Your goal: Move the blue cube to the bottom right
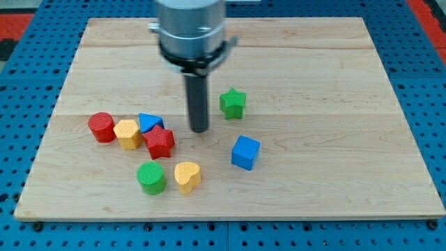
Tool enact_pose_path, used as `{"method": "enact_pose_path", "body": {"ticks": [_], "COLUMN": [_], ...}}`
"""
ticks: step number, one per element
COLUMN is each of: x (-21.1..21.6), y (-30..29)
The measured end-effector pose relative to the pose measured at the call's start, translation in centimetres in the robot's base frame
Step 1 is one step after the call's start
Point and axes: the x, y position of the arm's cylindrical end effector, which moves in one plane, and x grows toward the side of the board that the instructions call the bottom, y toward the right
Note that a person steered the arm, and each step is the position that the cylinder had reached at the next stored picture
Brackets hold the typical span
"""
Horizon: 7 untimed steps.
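Near the board's [390,63] centre, toward its bottom edge: blue cube [245,152], likely light, rigid, easily slid. My tip [200,130] just up-left, apart, touching nothing. Best pushed on its upper-left face, toward the bottom-right corner.

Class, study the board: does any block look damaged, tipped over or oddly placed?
Nothing stands out. Every block rests flat and whole on the wooden board. The blue cube sits alone, down and to the view's right of my tip, not touching it.
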Motion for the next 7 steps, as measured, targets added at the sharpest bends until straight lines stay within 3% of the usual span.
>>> {"method": "enact_pose_path", "body": {"ticks": [1, 2, 3, 4, 5, 6, 7], "x": [4.8, 7.3, 7.1, 3.1, 1.6, 4.5, -0.3], "y": [2.3, 9.6, 8.5, 5.4, 8.6, 15.2, 14.2]}}
